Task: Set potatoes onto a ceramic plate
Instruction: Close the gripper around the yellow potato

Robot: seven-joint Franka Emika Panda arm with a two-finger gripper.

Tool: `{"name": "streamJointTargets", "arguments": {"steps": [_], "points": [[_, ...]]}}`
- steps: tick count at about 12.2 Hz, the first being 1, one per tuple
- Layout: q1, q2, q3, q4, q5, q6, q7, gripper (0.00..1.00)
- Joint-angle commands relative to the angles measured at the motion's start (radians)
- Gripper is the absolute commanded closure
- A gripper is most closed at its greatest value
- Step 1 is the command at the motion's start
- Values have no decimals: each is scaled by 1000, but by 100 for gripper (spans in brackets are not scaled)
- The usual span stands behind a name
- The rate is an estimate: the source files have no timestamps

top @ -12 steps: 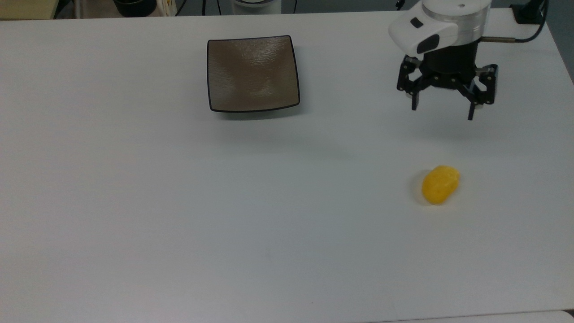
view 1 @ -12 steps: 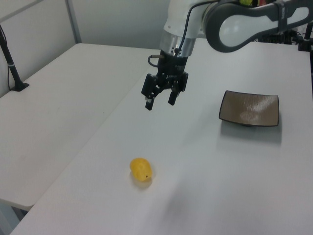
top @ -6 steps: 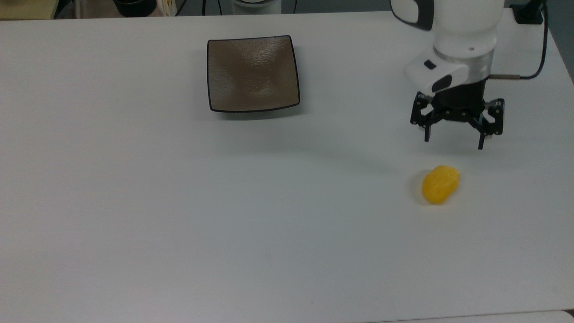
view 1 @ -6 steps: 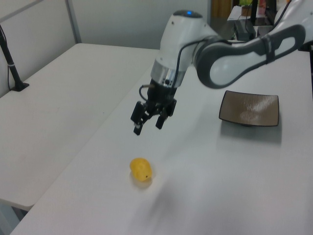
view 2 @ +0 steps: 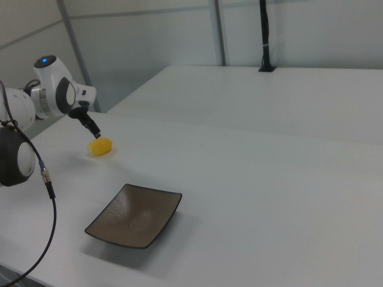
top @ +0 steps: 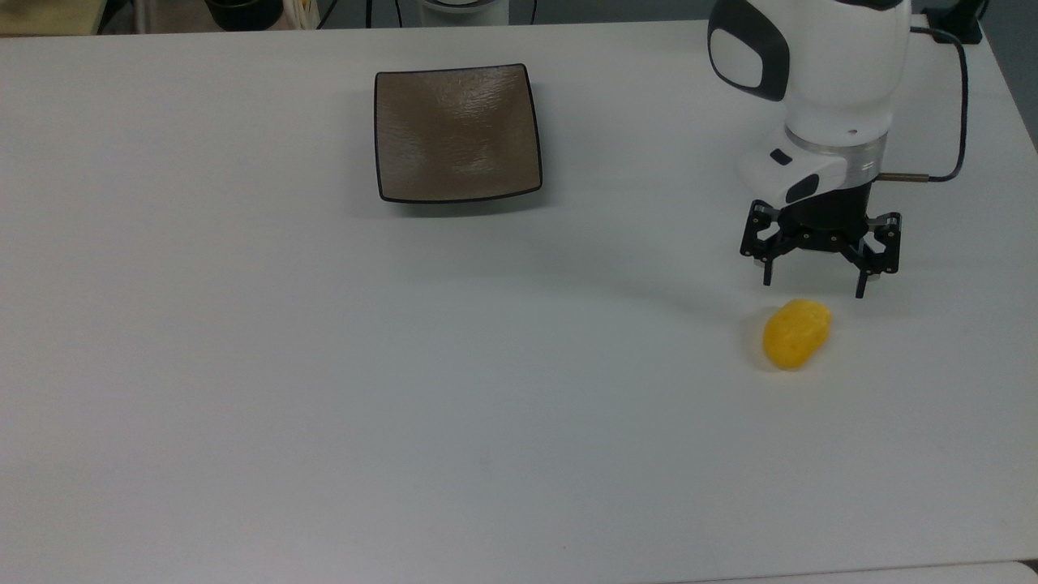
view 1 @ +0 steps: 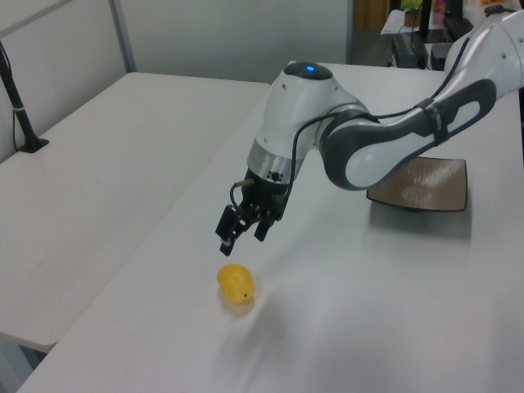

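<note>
White bench [top: 324, 365] is spanning the top view. A second white bench [view 1: 90, 188] is sitting alongside it at the left view's left, with a black post [view 1: 18, 106] standing on it. Same post [view 2: 264, 36] is rising at the right view's far edge. Dark container [top: 243, 12] is sitting beyond the top view's upper edge.

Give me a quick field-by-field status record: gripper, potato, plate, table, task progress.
gripper: black two-finger gripper open, empty, hovering just above the potato, not touching it
potato: small yellow-orange oval potato lying on the table, near the top view's right edge
plate: square glossy brown-grey ceramic plate with a thin dark rim, nothing in it, well apart from the potato toward the top view's upper left
table: white tabletop
progress: potato not yet grasped; plate not yet loaded
</note>
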Motion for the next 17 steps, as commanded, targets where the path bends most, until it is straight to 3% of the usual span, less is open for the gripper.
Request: {"name": "streamJointTargets", "arguments": {"steps": [1, 5, 9, 17], "points": [[31, 60, -19, 19, -52, 47, 25, 0], [31, 87, -22, 19, -89, 81, 26, 0], [38, 126, -21, 40, -222, 100, 68, 0], [53, 190, -21, 85, -391, 170, 143, 0]]}}
